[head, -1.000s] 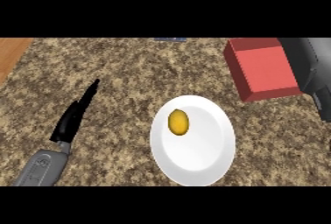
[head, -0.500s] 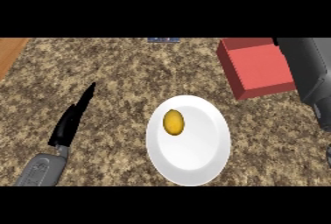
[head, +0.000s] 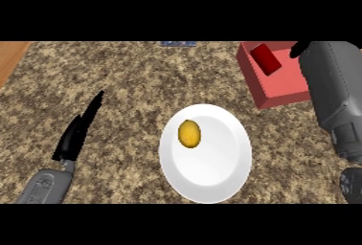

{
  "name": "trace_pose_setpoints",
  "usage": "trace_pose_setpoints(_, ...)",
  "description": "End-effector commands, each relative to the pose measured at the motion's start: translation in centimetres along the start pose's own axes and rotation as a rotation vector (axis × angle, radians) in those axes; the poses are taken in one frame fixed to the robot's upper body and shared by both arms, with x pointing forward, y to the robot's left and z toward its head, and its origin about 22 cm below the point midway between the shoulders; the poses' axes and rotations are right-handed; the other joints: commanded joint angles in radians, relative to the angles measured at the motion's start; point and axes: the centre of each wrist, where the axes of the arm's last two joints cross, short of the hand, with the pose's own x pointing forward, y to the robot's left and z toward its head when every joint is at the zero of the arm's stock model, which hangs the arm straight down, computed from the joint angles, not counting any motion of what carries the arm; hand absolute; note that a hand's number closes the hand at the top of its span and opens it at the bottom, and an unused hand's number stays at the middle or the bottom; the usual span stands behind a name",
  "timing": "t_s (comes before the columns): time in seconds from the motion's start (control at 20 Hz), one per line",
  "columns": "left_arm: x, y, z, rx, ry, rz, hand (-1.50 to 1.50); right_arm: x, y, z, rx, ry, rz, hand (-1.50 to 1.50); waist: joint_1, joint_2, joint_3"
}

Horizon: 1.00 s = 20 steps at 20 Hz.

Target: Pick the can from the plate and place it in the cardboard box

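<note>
Speckled brown stone is covering the counter [head: 127,76], and a white plate [head: 219,177], round and smooth, is sitting on it near the middle. A lemon [head: 188,133] is lying on the plate's upper left part, showing as a small yellow-orange oval, and neither hand is touching it. The left hand [head: 76,131] is hovering well to the lemon's left, off the plate, black and slim, with its fingers held straight and open and pointing up and to the right; it is gripping nothing. The grey left forearm [head: 44,187] is coming in behind it from the lower left corner. The right hand [head: 299,48] is showing only as a small black tip at the upper right, well apart from the lemon, and whether it is open or closed cannot be told. The bulky grey right forearm [head: 336,95] is running up the right edge and covering the right side of the red box [head: 279,88], which is sitting above and to the right of the plate, blocky and flat-faced. A darker red rectangle [head: 266,57] is showing at the box's top; whether it is lying inside or on it cannot be told. Bare counter is lying between the plate and the box. A wooden strip [head: 10,57] is edging the upper left corner, and a small bluish thing [head: 176,43] is peeking in at the top edge.
</note>
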Motion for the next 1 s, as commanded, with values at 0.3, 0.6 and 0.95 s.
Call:
trace_pose_setpoints(0.3,-1.0,0.1,0.9,-0.005,0.007,-0.001,0.00,-1.8,-0.5,-0.7,-0.230,0.092,-0.589,-1.50,-0.006,-0.006,0.000)
trace_pose_setpoints(0.6,-0.5,1.4,0.3,0.025,0.017,0.004,0.00,-3.6,0.9,0.3,-0.377,0.100,-0.798,-1.50,-0.026,-0.012,-0.002)
trace_pose_setpoints(0.95,-1.4,0.6,2.1,0.037,0.034,-0.007,0.00,-9.4,3.9,0.5,-0.538,0.086,-0.836,-1.50,-0.039,-0.020,-0.002)
